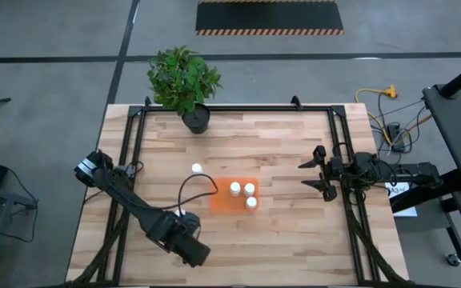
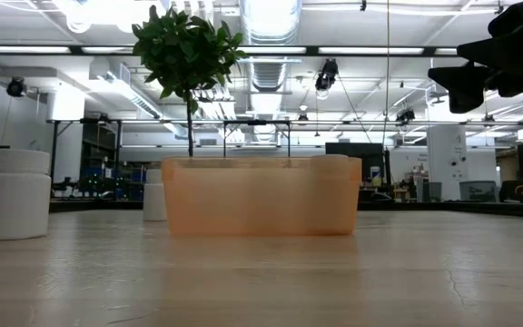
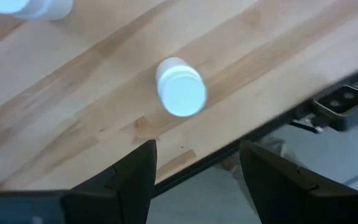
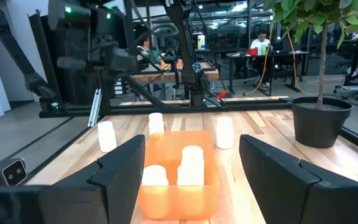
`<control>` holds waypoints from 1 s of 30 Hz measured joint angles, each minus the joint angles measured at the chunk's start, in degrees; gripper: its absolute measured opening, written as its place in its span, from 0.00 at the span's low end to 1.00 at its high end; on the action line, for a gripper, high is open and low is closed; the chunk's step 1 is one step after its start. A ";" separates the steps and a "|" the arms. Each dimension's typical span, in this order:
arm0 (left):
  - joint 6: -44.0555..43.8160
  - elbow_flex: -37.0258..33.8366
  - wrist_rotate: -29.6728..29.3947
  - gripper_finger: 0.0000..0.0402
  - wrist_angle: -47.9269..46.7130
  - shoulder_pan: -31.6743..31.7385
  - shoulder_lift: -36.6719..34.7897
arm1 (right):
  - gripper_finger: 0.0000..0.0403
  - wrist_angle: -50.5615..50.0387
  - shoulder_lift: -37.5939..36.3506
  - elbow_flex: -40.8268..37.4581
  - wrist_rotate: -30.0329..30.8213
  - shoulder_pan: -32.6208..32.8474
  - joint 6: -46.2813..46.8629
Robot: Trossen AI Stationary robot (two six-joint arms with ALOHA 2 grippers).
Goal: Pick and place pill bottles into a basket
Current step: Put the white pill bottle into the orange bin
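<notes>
Orange basket (image 1: 232, 198) at your table's centre — three pill bottles (image 1: 245, 193) stand inside, a fourth bottle (image 1: 196, 169) upright on the wood beside it. Your left gripper (image 3: 194, 168) hangs with fingers spread above another capped bottle (image 3: 180, 87) near the front edge. Your right gripper (image 1: 320, 172) waits parted, raised at the right side — potted plant (image 1: 184, 80) at the back.

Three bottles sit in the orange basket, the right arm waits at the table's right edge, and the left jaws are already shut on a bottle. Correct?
Not quite. In the left wrist view the left gripper is open, its jaws apart, with a pill bottle standing free beyond them. The rest holds: three bottles in the basket, right gripper waiting at the right.
</notes>
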 joint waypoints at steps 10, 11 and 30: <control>-0.15 -5.13 0.29 0.53 2.44 0.52 -0.02 | 0.61 0.01 0.02 0.00 0.00 0.00 0.02; -0.16 -5.50 0.29 0.53 3.21 0.55 -0.01 | 0.61 0.01 0.02 0.00 -0.01 0.00 0.02; -0.18 -7.67 0.23 0.53 9.95 1.35 -0.02 | 0.61 -0.01 0.04 0.00 -0.02 0.00 0.01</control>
